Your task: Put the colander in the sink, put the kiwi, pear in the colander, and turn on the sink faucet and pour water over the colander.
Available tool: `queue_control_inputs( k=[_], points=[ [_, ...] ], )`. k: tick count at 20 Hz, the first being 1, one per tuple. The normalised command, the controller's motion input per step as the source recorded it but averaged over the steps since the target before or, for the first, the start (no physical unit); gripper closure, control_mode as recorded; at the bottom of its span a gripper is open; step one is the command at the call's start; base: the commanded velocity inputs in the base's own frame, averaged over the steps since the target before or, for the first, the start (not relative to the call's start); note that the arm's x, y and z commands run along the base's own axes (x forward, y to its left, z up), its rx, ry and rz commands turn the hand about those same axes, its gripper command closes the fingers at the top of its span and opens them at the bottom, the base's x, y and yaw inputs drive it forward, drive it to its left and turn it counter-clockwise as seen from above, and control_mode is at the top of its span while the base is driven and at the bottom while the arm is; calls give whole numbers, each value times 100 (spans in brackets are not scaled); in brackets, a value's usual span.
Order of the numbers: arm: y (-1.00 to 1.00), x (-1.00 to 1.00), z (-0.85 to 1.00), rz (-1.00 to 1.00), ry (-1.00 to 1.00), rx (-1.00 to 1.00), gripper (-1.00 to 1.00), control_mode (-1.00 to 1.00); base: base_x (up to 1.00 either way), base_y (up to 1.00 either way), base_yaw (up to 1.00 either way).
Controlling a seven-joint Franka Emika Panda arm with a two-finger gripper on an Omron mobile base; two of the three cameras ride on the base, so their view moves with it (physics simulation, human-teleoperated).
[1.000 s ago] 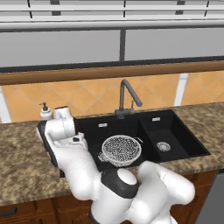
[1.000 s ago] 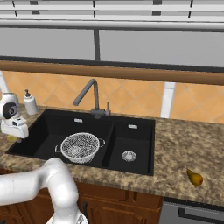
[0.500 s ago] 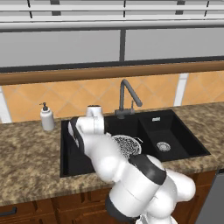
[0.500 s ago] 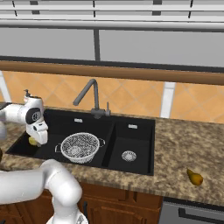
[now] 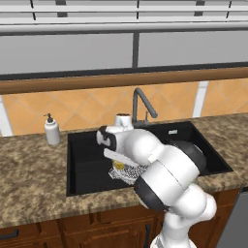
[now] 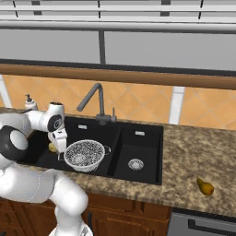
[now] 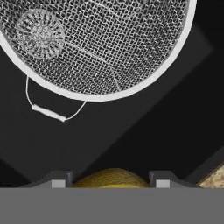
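The colander (image 6: 85,154) sits in the large basin of the black sink (image 6: 138,133); the hand view looks down into the colander (image 7: 96,43), with one wire handle showing. My gripper (image 6: 56,145) hangs over the basin just left of the colander, shut on the yellow kiwi (image 6: 52,147). The kiwi (image 7: 111,177) bulges between the two fingertips (image 7: 59,179). In the left base view the gripper (image 5: 117,162) and kiwi (image 5: 118,165) are beside the colander (image 5: 127,173), which my arm partly hides. The pear (image 6: 205,186) lies on the right counter. The sink faucet (image 6: 94,99) stands behind the basins.
A white soap pump bottle (image 5: 52,131) stands on the granite counter left of the sink (image 5: 87,160). The faucet (image 5: 140,101) rises close behind my hand. The smaller right basin (image 6: 136,156) has a silver drain. Tiled wall and wooden ledge run behind.
My arm has swung right from above the left counter to over the large basin, carrying the kiwi up beside the colander. The colander and pear have not moved.
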Motion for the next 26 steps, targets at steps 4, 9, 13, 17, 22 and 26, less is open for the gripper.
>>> queue_control_inputs(
  k=[4, 9, 13, 17, 22, 26],
  points=[
    [-38, 6, -48, -3, 0, -3, 100, -100, 0, 0, 0],
    [-21, 0, -33, 0, -8, -7, 100, -100, 0, 0, 0],
    [-25, 0, 0, 0, -6, -3, 100, -100, 0, 0, 0],
    [-9, 3, -27, 0, -5, -5, 100, -100, 0, 0, 0],
    [-4, 20, -34, 0, 0, -2, 100, -100, 0, 0, 0],
    [-15, 28, 0, 0, 0, 0, 100, -100, 0, 0, 0]
  ],
)
